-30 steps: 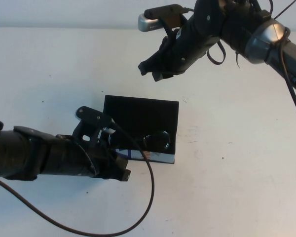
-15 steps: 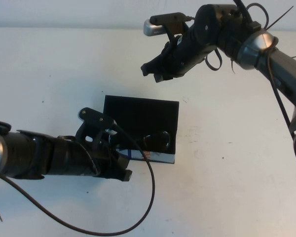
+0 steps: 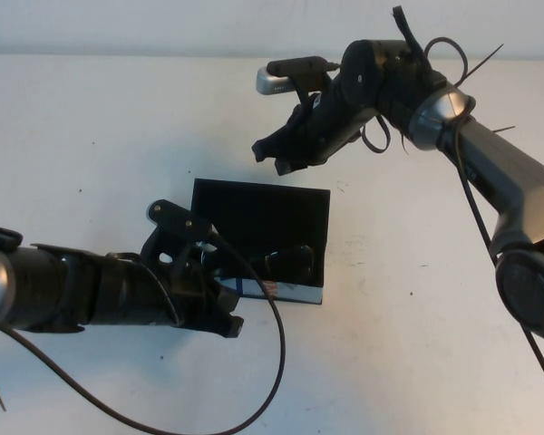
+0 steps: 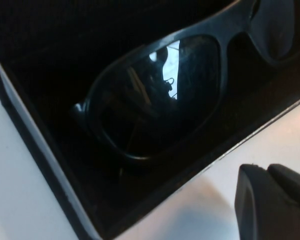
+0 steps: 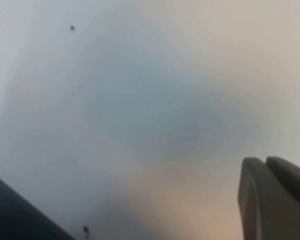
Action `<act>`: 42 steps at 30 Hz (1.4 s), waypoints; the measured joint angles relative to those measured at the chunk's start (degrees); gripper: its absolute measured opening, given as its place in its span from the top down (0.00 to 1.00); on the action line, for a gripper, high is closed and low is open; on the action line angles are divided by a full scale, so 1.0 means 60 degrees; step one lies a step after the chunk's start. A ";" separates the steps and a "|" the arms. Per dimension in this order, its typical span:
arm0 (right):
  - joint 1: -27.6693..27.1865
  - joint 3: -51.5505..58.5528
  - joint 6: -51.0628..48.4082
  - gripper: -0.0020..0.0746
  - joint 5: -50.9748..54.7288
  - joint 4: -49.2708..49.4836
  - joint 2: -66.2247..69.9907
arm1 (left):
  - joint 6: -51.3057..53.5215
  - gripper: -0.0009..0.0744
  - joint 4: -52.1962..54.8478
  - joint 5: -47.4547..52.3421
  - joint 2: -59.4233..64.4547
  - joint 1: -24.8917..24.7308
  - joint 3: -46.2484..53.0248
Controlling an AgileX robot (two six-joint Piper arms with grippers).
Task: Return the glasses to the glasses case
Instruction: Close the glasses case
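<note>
One pair dark glossy plastic-framed glasses (image 4: 165,95) lying inside one rectangular black flap-lid glasses case (image 3: 263,237); left gripper (image 3: 219,292) at case's near-left corner, right gripper (image 3: 274,156) raised beyond case; both grippers' finger state: cannot tell.

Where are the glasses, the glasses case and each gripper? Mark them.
glasses (image 4: 160,95): left wrist view, on a lens.
glasses case (image 3: 254,213): high view, on the open flap lid.
left gripper (image 3: 219,313): high view, at the case's front-left.
right gripper (image 3: 276,156): high view, above the table behind the case.

The left end effector (image 3: 219,304) crowds the glasses case (image 3: 263,217) front; the right end effector (image 3: 274,156) hangs beyond it.
</note>
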 joint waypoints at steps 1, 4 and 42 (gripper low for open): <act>0.0000 0.0001 0.0000 0.99 0.0073 0.0094 0.0017 | 0.0000 0.99 0.0000 0.0000 0.0000 0.0000 0.0000; -0.0004 0.0001 -0.0019 0.99 0.0428 0.0398 0.0052 | 0.0000 0.99 0.0000 0.0000 0.0000 0.0000 0.0000; 0.0877 0.2061 -0.0583 0.99 0.2173 0.1642 -0.1617 | 0.0036 0.99 0.0000 0.0016 0.0000 0.0000 0.0000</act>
